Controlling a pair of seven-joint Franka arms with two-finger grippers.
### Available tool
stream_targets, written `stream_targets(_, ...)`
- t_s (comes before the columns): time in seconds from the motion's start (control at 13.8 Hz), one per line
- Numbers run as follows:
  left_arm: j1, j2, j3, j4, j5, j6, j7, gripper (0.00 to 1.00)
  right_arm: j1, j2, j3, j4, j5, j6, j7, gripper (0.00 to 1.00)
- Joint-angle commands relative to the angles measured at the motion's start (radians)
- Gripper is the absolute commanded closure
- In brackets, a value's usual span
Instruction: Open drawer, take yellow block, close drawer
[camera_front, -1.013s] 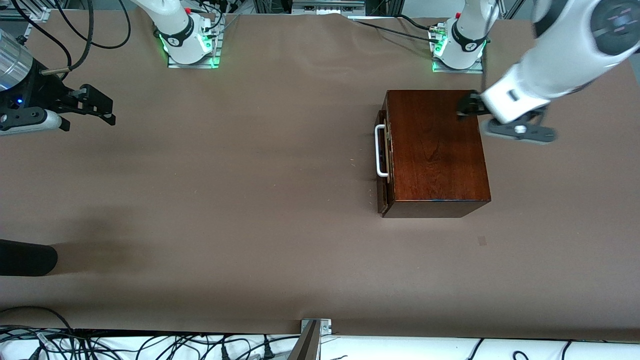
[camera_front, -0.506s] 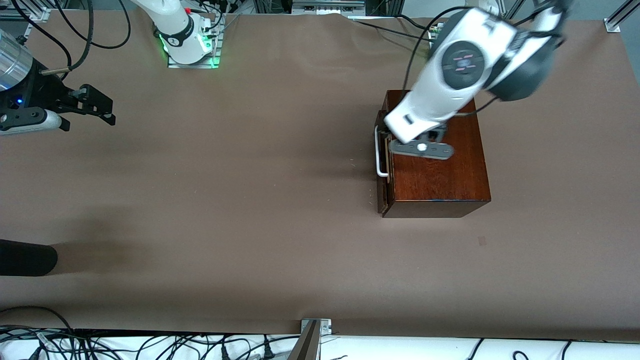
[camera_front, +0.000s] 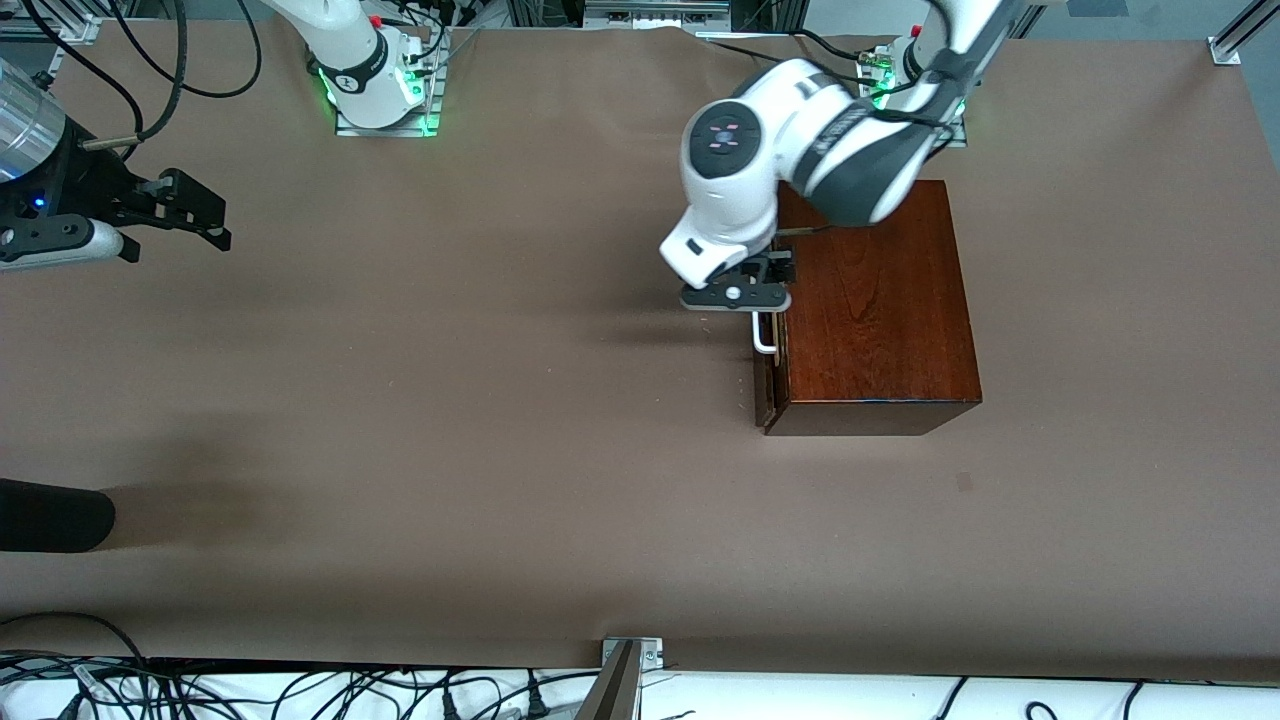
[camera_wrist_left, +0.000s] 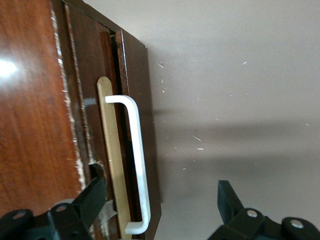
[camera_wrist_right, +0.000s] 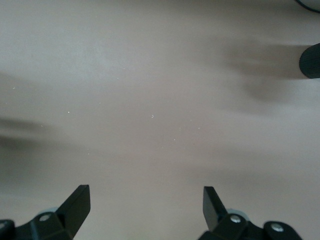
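Left gripper over the shut drawer front, fingers spread wide with the white handle between them, untouched; right gripper waits with fingers apart above bare table; yellow block unseen.

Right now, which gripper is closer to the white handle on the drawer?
Left. The left gripper hangs directly over the white handle on the drawer, jaws open to either side of it. The right gripper waits, open, above the table at the right arm's end.
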Motion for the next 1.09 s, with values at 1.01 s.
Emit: stream_targets(1.01, -0.078, 0.132, 0.001, -0.065, 0.241, 0.085, -0.241, 0.00, -0.008, -0.005, 0.004, 0.006, 0.018, -0.011, 0.009, 0.00)
